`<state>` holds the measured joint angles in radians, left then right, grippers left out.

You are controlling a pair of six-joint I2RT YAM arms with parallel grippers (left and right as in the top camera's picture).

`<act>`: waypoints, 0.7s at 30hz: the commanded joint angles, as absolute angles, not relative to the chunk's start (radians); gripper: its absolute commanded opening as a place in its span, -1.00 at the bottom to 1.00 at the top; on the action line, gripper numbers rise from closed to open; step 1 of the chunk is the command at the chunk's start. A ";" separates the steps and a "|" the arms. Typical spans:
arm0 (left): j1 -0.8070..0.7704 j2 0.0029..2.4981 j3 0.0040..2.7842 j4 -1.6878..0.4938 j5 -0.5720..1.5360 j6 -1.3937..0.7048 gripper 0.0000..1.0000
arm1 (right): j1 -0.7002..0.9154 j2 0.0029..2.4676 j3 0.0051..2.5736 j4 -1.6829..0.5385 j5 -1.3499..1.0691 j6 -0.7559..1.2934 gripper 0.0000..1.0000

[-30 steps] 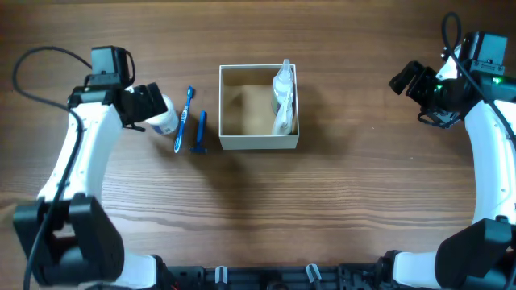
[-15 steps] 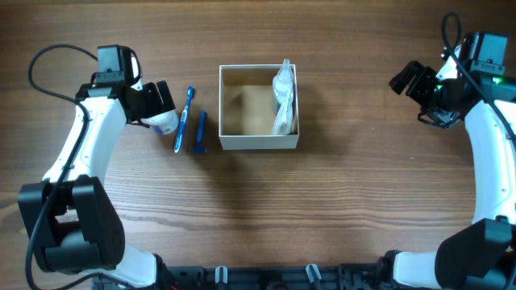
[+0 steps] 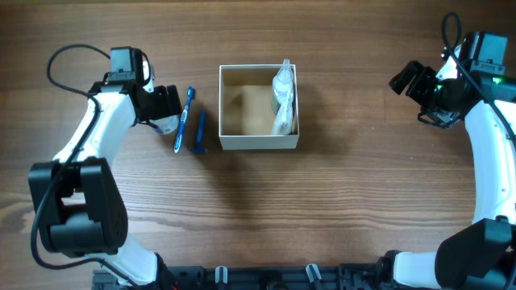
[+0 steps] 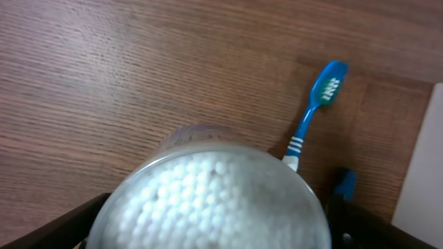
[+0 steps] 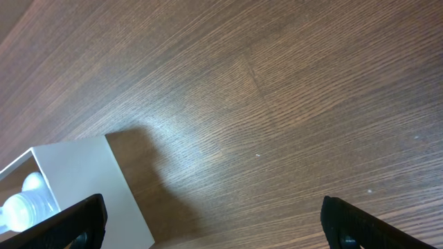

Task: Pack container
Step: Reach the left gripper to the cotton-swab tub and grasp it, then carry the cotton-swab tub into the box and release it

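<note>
The container (image 3: 258, 142) is a square white box with a tan inside at the table's middle. A clear bottle (image 3: 284, 97) lies along its right wall. My left gripper (image 3: 164, 105) is open and straddles a round jar of cotton swabs (image 3: 168, 123). In the left wrist view the jar (image 4: 214, 200) fills the gap between my fingers (image 4: 211, 232). A blue toothbrush (image 3: 185, 118) and a blue razor (image 3: 198, 133) lie between the jar and the container. My right gripper (image 3: 407, 80) is open and empty, far right of the container.
The right wrist view shows the container's white corner (image 5: 76, 173) with the bottle (image 5: 21, 204) at its lower left, bare wood elsewhere, and the open fingers (image 5: 211, 228). The toothbrush (image 4: 311, 117) lies just right of the jar in the left wrist view.
My left gripper has moved right, toward the toothbrush, and now covers the jar. The jar has barely shifted. The right arm has not moved.
</note>
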<state>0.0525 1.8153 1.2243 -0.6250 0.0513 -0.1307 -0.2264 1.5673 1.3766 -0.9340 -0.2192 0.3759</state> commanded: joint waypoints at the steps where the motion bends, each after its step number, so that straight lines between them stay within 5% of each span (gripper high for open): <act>1: 0.049 1.829 1.237 -0.617 0.029 -0.109 0.81 | -0.229 1.578 1.382 -0.931 -0.210 0.367 1.00; 6: 0.049 1.829 1.237 -0.617 -0.013 -0.108 0.65 | -0.229 1.578 1.382 -0.931 -0.210 0.367 0.99; 11: 0.049 1.825 1.238 -0.639 -0.013 -0.108 0.29 | -0.229 1.578 1.382 -0.931 -0.210 0.367 0.99; 21: -0.099 1.615 1.437 -0.837 -0.012 -0.108 0.22 | -0.229 1.578 1.382 -0.931 -0.210 0.367 0.99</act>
<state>-0.0048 1.7382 1.3415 -0.8204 -0.0124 -0.1127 -0.2264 1.5673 1.3766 -0.9340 -0.2192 0.3759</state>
